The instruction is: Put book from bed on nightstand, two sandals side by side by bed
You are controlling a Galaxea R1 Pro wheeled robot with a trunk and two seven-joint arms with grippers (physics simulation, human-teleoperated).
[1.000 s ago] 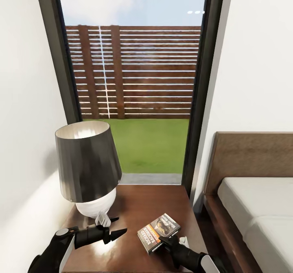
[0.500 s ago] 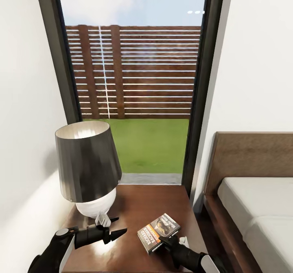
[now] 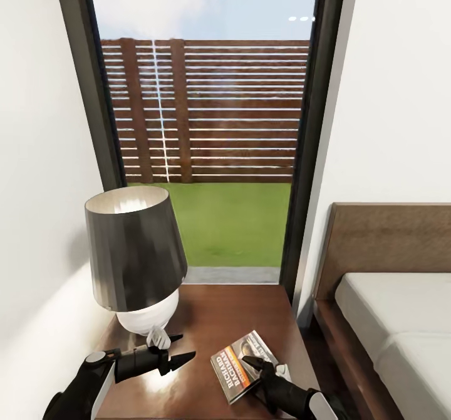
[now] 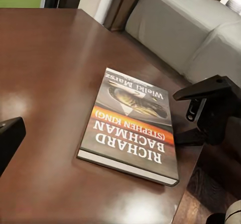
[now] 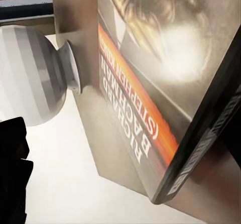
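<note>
One book concerns you: it lies flat on the nightstand in the lower middle of the head view, close to the top's right-hand edge, its near corner almost at the front edge. Your right gripper sits at that near right corner with one dark finger laid over the cover; the left wrist view shows the right gripper with jaws parted, upper finger above the book and lower one at the tabletop edge, not squeezing it. Your left gripper hovers low over the bare wood at lower left, jaws apart, just in front of the lamp, whose shade crowds the left half of the top. Open wood remains behind the book, toward the window. Right of the nightstand a narrow floor gap separates it from the bed, which the frame cuts off. Both arms are cropped at the bottom edge.
</note>
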